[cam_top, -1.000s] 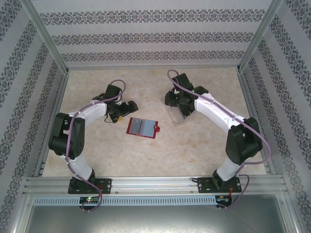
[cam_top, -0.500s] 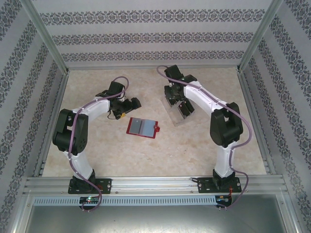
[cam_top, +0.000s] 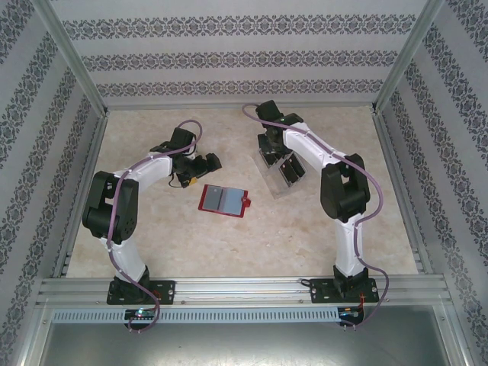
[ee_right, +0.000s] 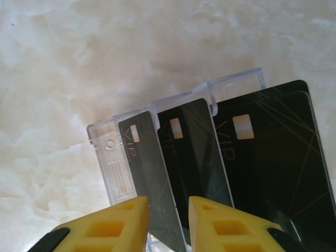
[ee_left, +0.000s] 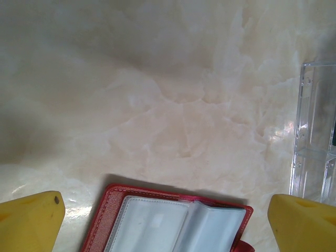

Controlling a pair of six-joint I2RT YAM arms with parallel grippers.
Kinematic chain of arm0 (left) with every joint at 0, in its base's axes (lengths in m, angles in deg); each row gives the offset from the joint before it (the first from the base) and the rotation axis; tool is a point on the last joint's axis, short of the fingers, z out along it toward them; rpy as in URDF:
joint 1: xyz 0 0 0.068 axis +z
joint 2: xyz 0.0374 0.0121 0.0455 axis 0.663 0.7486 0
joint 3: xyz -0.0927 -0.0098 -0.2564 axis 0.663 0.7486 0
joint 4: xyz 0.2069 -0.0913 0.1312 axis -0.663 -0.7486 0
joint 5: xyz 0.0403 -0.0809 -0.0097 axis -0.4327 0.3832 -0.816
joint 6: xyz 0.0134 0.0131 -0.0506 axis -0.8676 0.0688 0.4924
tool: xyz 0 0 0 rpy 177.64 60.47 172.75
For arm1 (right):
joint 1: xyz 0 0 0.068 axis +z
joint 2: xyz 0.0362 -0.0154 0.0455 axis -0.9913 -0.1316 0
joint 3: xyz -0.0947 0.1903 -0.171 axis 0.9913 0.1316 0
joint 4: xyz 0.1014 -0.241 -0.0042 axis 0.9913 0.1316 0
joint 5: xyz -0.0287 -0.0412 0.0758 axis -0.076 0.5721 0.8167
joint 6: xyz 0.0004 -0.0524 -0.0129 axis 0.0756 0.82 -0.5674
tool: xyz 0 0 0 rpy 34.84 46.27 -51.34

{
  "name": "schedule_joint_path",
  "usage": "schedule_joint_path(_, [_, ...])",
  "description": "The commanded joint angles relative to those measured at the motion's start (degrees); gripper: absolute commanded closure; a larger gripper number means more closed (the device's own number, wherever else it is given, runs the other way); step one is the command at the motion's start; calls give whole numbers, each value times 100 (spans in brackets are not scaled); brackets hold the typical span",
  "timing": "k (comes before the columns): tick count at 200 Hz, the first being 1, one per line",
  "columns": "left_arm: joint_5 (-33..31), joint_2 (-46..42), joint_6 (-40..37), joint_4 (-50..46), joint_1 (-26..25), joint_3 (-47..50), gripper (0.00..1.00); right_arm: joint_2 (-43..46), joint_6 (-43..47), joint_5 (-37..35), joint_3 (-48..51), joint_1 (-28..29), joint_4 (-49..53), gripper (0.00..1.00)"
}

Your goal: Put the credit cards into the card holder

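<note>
Right pincer [ee_right: 168, 205] sits close over the rack [ee_right: 105, 152]. Its yellow fingers [ee_right: 115, 226] are drawn near each other with the near end of the leftmost card [ee_right: 144, 163] running between them. Whether they truly pinch it I cannot tell, since any contact lies at the edge of the wrist view. Left pincer [ee_left: 165, 202] is spread wide and empty, hovering just above the far edge of the wallet [cam_top: 225, 200].

The pale marbled bench [cam_top: 320, 229] carries everything. The rack, clear plastic and tiered, stands toward the far middle on the right arm's side, near the wallet but not touching it. Its steps hold the cards leaning and staggered so that each has an end standing free. That is probably why the right pincer comes at one end-on instead of trying to lift it off a flat surface.

The wallet lies open and flat between the two arms, grey pockets up and its small red tab [cam_top: 248, 201] on the rack side. Lying open like that, its slots are ready to take a card. The left pincer's wide stance beside it looks like readiness to steady the wallet.

Three black cards are in the rack: the leftmost, a middle one [ee_right: 186, 142] and a larger-looking right one [ee_right: 268, 152]. I see none in the wallet, so the task appears to be at its first pick.
</note>
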Motion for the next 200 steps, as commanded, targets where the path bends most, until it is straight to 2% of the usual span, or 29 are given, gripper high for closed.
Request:
schedule_joint_path(1, [45, 65, -43, 4, -53, -138, 0, -172, 141, -125, -243, -34, 171, 72])
schedule_joint_path(134, [75, 122, -5, 61, -54, -167, 0, -456, 190, 42, -284, -13, 191, 74])
schedule_joint_path(156, [73, 119, 1, 49, -52, -172, 0, -460, 190, 41, -261, 3, 191, 77])
schedule_joint_path(200, [81, 108, 13, 52, -55, -183, 0, -352, 339, -350, -171, 78, 217, 77])
